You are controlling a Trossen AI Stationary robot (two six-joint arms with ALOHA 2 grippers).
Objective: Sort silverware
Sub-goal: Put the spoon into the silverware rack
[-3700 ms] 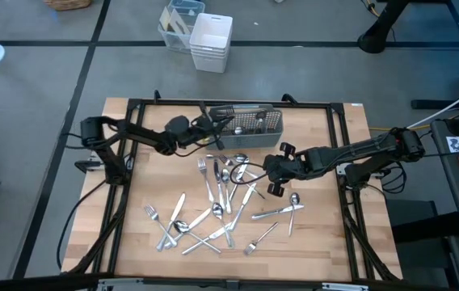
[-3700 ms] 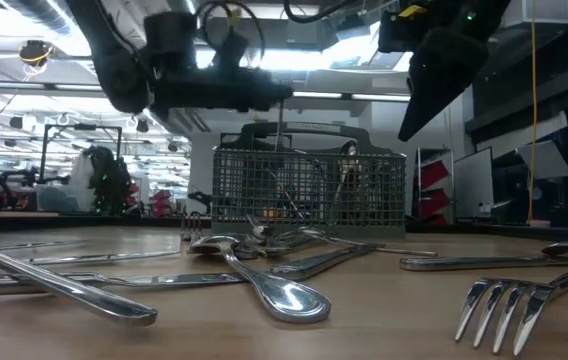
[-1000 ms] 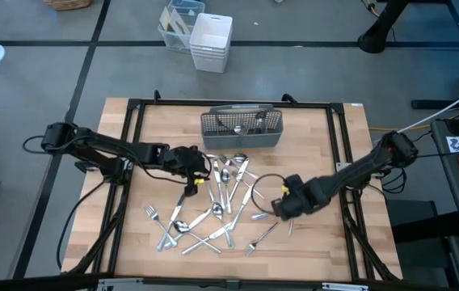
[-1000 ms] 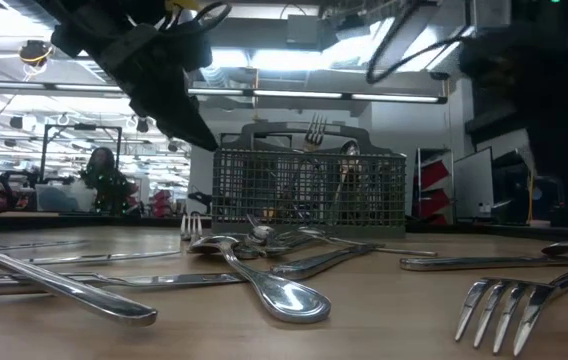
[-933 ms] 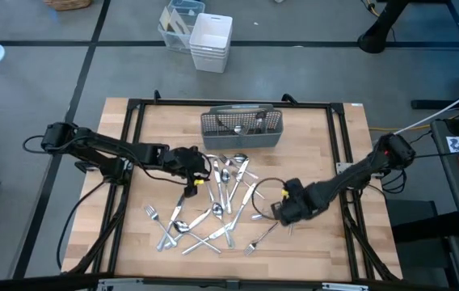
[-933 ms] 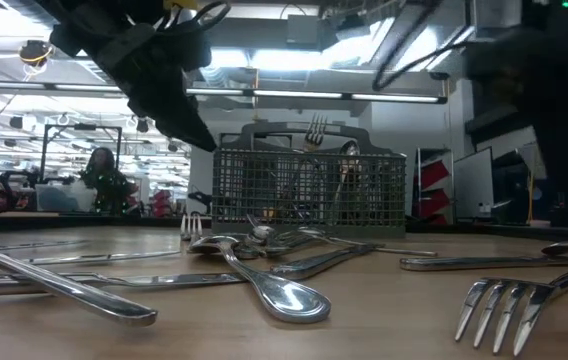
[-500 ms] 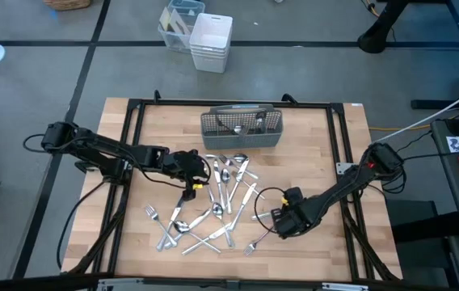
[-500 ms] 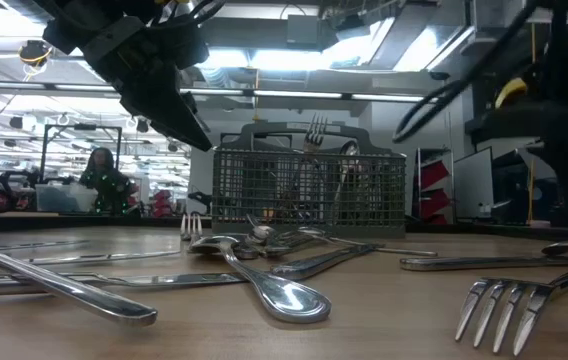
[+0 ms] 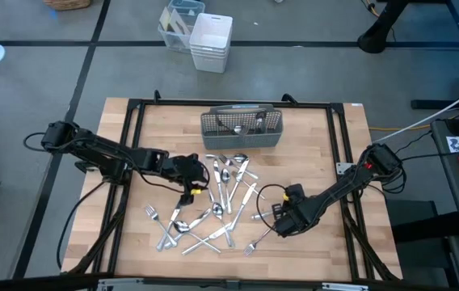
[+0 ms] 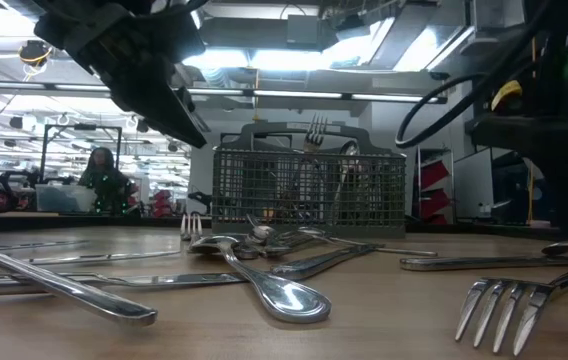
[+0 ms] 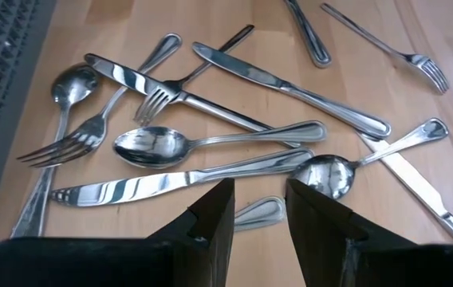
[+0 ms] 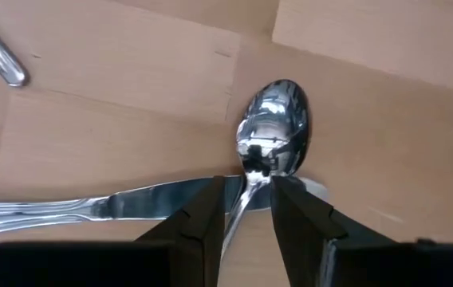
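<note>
The right gripper (image 12: 247,214) is low over the table's (image 9: 326,137) right front part, fingers (image 12: 198,219) parted by a narrow gap. A spoon (image 12: 270,147) lies in that gap: its neck runs between the two tips, its bowl just past them, flat on the wood. Whether the fingers actually press the neck I cannot tell. A knife (image 12: 91,207) lies crosswise right beside the tips, its blade end passing under the spoon's neck. In the high view this gripper (image 9: 284,221) sits apart from the main scatter, near a lone fork (image 9: 259,238) at the front.

The left gripper (image 11: 256,219) hovers over the left edge of the pile (image 9: 221,198), fingers (image 11: 214,219) slightly apart and holding nothing. Seen past its tips, a fork handle end (image 11: 257,212) lies in line with the gap, and just beyond it a knife (image 11: 171,182), two spoons (image 11: 210,145) (image 11: 366,159) and forks (image 11: 91,131) overlap one another. In the high view the gripper (image 9: 191,174) is just left of the silverware's upper half.

The silverware spreads across the table's middle and front, many pieces crossing. The caddy (image 9: 242,129) stands at the back centre, well apart from both grippers, with a few pieces already upright in it; in the low view a fork (image 10: 316,130) sticks up above its rim.
</note>
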